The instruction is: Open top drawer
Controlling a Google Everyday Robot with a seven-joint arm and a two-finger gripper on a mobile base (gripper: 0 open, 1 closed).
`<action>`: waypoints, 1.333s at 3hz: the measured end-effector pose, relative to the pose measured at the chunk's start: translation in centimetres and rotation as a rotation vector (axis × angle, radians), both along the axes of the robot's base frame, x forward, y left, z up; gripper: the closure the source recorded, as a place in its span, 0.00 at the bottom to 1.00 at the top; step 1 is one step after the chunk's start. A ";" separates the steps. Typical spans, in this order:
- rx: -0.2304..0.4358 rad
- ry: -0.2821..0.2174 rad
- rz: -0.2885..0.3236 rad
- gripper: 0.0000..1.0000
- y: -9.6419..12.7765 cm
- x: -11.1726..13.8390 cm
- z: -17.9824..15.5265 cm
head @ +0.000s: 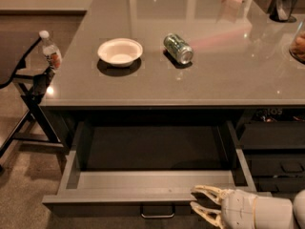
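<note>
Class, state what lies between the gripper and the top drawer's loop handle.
Only bare front panel of the grey-brown top drawer, in the camera view; the pale gripper sits right of the loop handle.

My hand (194, 198) sits low on the right, fingers spread apart around the front rim of the top drawer (119, 194), just right of its loop handle (157, 211). The drawer is pulled far out. Between its side walls there is wide free room to reach down, though the worktop (228, 80) overhangs the back part. Up on the worktop, a bowl (120, 51) and a can (178, 48) lying on its side leave a gap between them and a bare strip along the near edge. On the left, a chair frame (28, 87) and a bottle (50, 51) crowd the corner. On the right, a stack of narrower drawers (271, 137) hems me in.
</note>
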State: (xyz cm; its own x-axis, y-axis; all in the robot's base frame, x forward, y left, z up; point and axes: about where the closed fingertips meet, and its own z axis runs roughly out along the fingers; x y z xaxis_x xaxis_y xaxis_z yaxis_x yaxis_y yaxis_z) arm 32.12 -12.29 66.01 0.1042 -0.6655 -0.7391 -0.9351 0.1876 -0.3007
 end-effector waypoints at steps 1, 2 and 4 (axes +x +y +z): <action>0.000 0.000 0.000 0.81 0.0 0.0 0.0; 0.000 0.000 0.000 0.58 0.0 0.0 0.0; 0.000 0.000 0.000 0.11 0.0 0.0 0.0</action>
State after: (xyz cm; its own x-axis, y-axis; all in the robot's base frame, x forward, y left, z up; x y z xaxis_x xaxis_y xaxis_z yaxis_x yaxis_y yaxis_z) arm 32.12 -12.28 66.02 0.1043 -0.6656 -0.7390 -0.9351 0.1874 -0.3008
